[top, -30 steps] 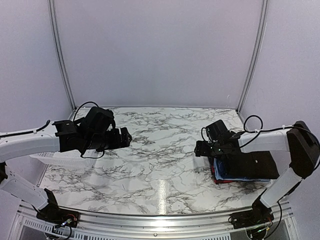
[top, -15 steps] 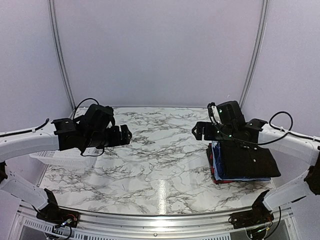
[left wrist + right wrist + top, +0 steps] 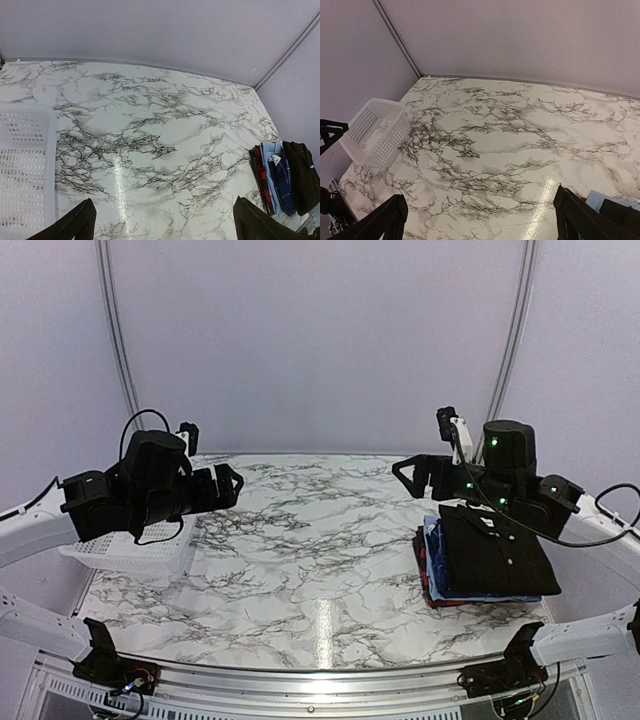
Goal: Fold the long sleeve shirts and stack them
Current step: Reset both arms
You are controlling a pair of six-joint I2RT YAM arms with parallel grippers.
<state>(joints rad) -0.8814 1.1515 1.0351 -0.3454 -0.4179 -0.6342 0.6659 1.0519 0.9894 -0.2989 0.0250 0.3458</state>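
Along the near edge, a metal rail [image 3: 300,677] carries both arm bases; beyond it lies the marble-patterned table [image 3: 310,580].

On the near right part of the table sits the stack of long sleeve shirts [image 3: 487,562], folded and squared. The black shirt [image 3: 497,552] lies on top, collar toward the far side, small white buttons showing. From the left wrist view, the folded edges below it step outward toward the table's middle: a blue plaid shirt [image 3: 283,182], then a light blue shirt [image 3: 270,162], then a red shirt [image 3: 259,172] outermost. The layers touch one another; the pile rests on the table.

At the left edge a white mesh basket [image 3: 130,552] stands upright on the table, well apart from the stack.

Above the basket's far side hangs the left gripper [image 3: 228,486], raised off the table and aimed toward the middle; its jaws stand wide apart, clear of every shirt.

Above and just beyond the far end of the stack hangs the right gripper [image 3: 408,476], aimed leftward; its jaws likewise stand wide apart, gripping nothing, the black shirt below and apart from them.

At the far side, pale wall panels [image 3: 320,340] close the cell, with metal uprights [image 3: 118,350] at the corners.
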